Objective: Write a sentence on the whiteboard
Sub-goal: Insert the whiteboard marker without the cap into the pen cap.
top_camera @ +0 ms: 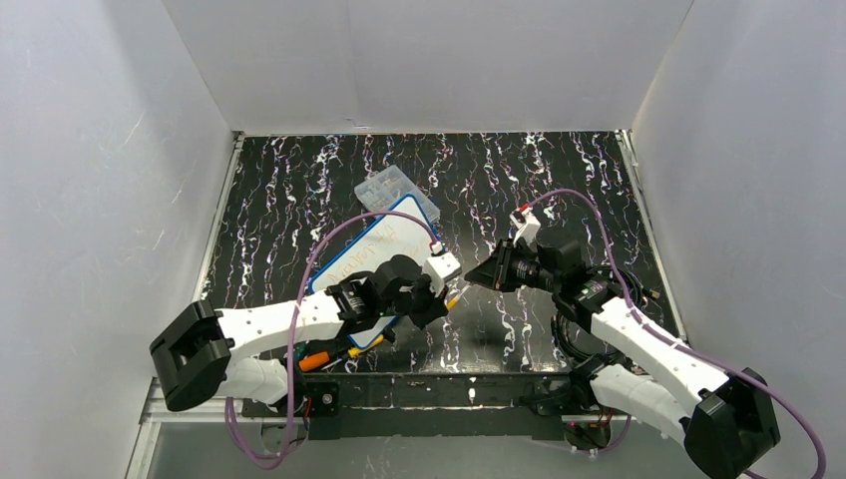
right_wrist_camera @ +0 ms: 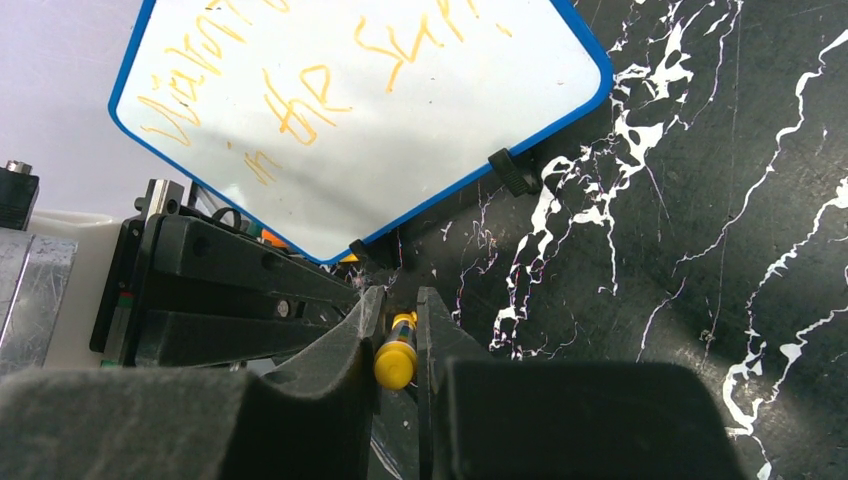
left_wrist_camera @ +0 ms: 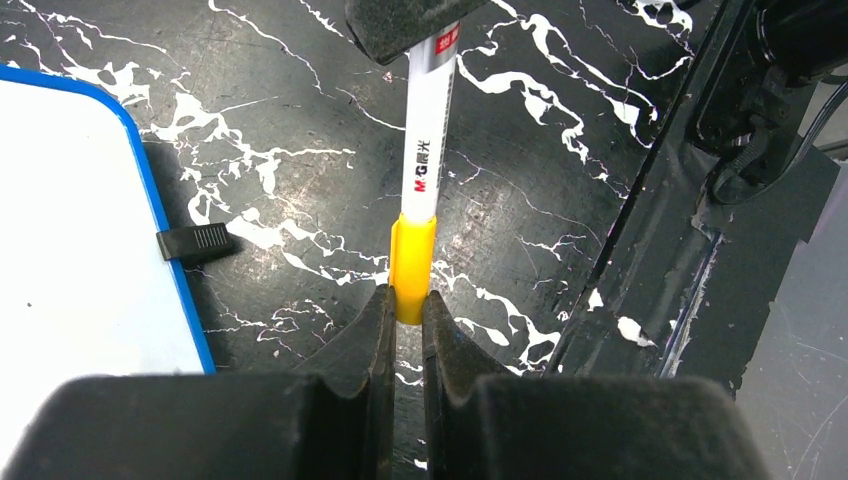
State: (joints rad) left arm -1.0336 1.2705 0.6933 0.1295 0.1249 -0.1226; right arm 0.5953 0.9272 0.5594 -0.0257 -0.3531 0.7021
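A: Where did the whiteboard [top_camera: 399, 225] lie?
B: Flat on the dark marbled table [top_camera: 289, 180], set at a slant. The sentence [right_wrist_camera: 300, 100] ran across it in orange, in two lines that the right wrist view partly cut off.
A: And the marker [left_wrist_camera: 428, 150]?
B: Just beside the whiteboard's blue rim, off the white. The left fingers [left_wrist_camera: 365, 345] were clamped on its yellow collar, and the right fingers [right_wrist_camera: 345, 345] were closed on its far yellow end — both gripped it.
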